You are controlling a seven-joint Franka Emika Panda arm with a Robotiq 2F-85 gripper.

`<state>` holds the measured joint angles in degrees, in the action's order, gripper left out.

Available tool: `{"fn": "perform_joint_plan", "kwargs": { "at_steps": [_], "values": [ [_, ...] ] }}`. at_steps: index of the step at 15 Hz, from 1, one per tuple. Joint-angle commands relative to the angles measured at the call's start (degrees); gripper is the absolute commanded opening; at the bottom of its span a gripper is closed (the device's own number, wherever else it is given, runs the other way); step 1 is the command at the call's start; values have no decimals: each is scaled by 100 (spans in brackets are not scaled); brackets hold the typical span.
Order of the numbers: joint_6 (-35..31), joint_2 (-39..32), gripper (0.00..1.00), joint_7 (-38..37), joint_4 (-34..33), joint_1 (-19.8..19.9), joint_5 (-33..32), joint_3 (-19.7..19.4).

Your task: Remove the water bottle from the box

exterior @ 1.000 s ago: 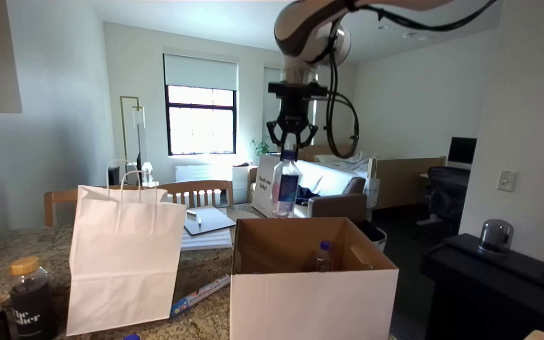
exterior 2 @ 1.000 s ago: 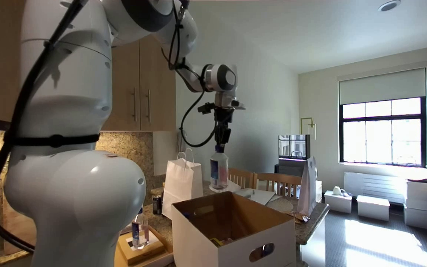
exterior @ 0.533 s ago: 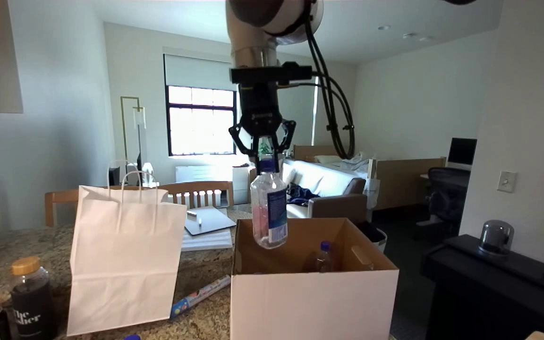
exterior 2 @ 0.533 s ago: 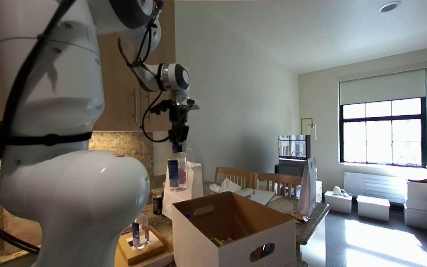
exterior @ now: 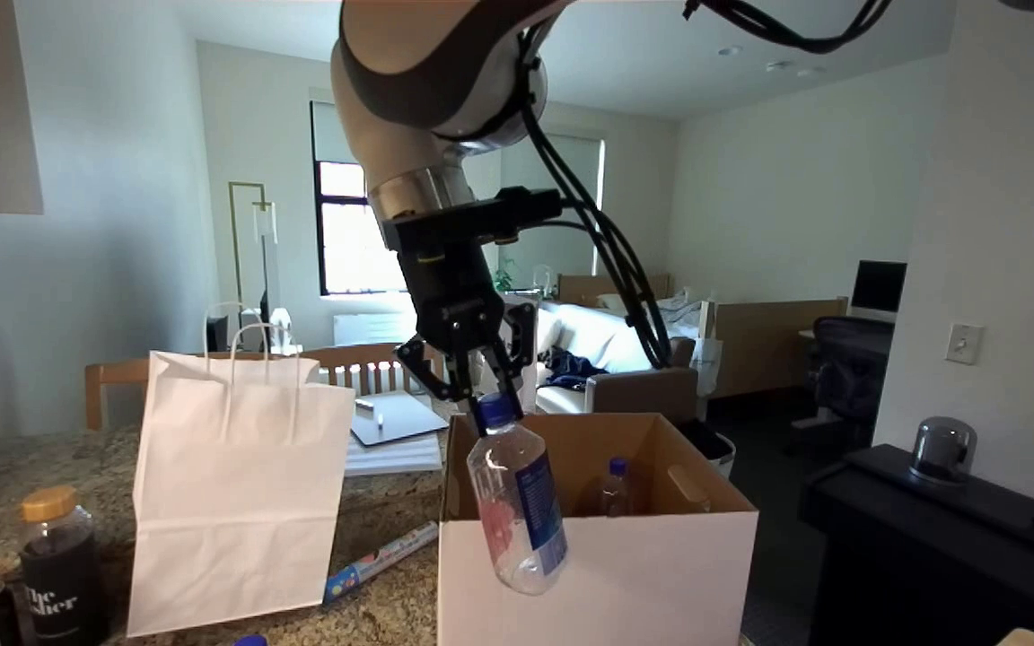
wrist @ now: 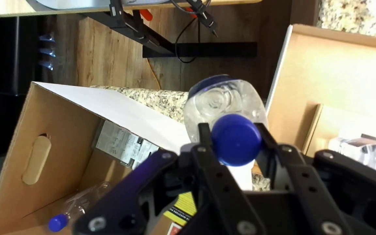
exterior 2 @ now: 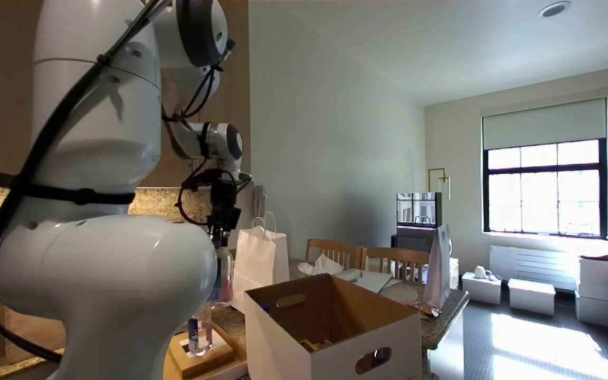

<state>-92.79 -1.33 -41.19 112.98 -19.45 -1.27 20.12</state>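
Arm [exterior: 432, 99] is angled down, water bottle [exterior: 519, 516] gripped by its cap [wrist: 236, 140] in the hand [exterior: 496, 411], outside the box [exterior: 652, 574], lower centre in an exterior view. Wood floor [wrist: 101, 62]'s only caught by the wrist view.

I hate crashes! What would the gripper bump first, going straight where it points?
Probably the counter near its edge, with the water bottle in the gripper hitting first; depth is unclear, though.

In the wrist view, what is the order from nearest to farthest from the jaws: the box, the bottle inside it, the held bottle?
1. Held bottle: centre, in the jaws.
2. Box: left, judged by its nearest side.
3. Bottle inside box: lower left, deeper in.
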Motion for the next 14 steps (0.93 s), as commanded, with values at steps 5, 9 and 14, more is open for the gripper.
{"fn": "perform_joint_plan", "kwargs": {
  "at_steps": [5,9,14],
  "values": [
    [-588,-422,12,1481,276,-210,730,69],
    [-1187,-968,12,2151,286,-190,1284,19],
    [-1677,-1760,11,2319,178,-246,1350,-99]
  ]
}}
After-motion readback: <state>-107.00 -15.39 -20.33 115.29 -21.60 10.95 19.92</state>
